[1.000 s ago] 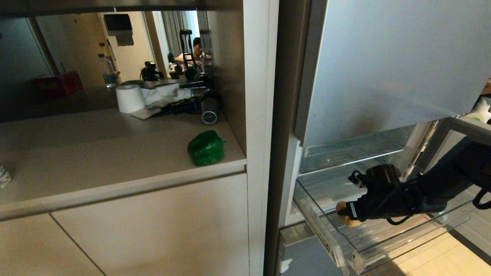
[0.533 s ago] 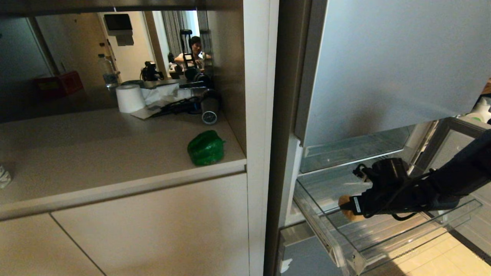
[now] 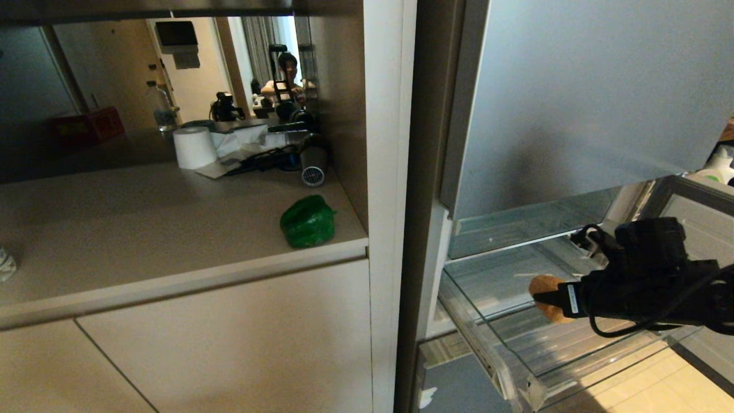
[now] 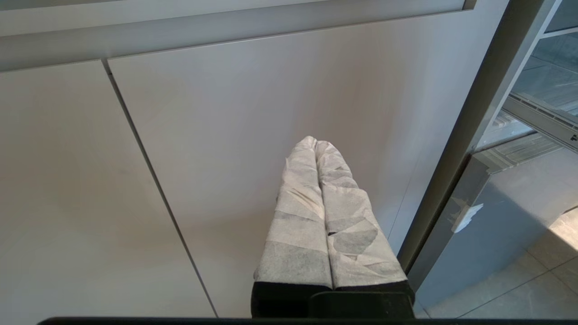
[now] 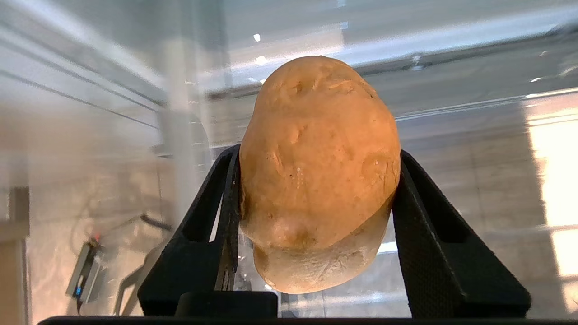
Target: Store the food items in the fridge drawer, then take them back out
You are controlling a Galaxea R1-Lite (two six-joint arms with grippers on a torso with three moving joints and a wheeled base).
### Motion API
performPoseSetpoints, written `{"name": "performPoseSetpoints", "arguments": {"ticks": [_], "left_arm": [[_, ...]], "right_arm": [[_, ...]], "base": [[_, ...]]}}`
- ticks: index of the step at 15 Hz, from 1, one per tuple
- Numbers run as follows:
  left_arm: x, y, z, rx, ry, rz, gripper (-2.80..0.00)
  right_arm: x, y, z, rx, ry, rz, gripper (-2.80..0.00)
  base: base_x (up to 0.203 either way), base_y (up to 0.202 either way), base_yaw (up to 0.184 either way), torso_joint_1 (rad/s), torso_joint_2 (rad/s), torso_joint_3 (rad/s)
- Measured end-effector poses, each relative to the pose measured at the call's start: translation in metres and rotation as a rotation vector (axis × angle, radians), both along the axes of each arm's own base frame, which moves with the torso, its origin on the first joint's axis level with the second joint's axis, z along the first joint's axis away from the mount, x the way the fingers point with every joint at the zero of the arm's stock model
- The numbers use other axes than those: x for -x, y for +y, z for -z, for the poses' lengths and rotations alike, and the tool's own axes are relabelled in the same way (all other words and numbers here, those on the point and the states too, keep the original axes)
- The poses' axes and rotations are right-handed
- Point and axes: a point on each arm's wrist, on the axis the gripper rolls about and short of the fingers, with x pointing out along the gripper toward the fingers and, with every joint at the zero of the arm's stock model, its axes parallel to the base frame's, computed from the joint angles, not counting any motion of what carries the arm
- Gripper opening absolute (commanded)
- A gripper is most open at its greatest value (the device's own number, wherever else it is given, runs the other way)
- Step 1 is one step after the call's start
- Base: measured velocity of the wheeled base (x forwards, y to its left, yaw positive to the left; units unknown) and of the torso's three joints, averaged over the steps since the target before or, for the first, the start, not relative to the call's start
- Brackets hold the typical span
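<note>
1. On the left, the pepper (image 3: 308, 221) is seen lying on the counter (image 3: 143, 229) near its front edge, exactly where it lay a second ago; it is not touched by anything.
2. The left claw (image 4: 316, 144) is parked low in front of the cupboard door (image 4: 203, 135), its wrapped fingers (image 4: 336, 212) pressed together with nothing between them.
3. On the right, the fridge drawer (image 3: 516, 367) is pulled fully out below the tall door (image 3: 585, 92). No food can be seen resting on its clear floor.
4. Over the last second the right claw (image 3: 542, 298) has been carried across the drawer, away from its left front corner and toward the back right, and slightly higher in the head view.
5. The potato (image 5: 318, 171) is clamped between the two black fingers (image 5: 226, 198) at about half spread, and is held above the drawer's inside rather than set down.
6. Handling of the potato at the drawer is judged to be the step in hand, though whether it is being stored or lifted back out cannot be told.
</note>
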Motion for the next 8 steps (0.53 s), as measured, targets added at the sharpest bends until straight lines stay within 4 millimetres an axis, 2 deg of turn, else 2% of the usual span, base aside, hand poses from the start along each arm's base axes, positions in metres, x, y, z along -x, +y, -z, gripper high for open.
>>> {"name": "performPoseSetpoints", "arguments": {"ticks": [5, 8], "left_arm": [[0.0, 0.0, 0.0, 0.0, 0.0, 0.0, -2.8], [0.0, 0.0, 0.0, 0.0, 0.0, 0.0, -2.8]], "right_arm": [[0.07, 0.005, -0.048, -0.009, -0.183, -0.04, -2.8], [0.122, 0.016, -0.059, -0.027, -0.283, -0.127, -2.8]], "base": [[0.0, 0.0, 0.0, 0.0, 0.0, 0.0], [0.0, 0.0, 0.0, 0.0, 0.0, 0.0]]}}
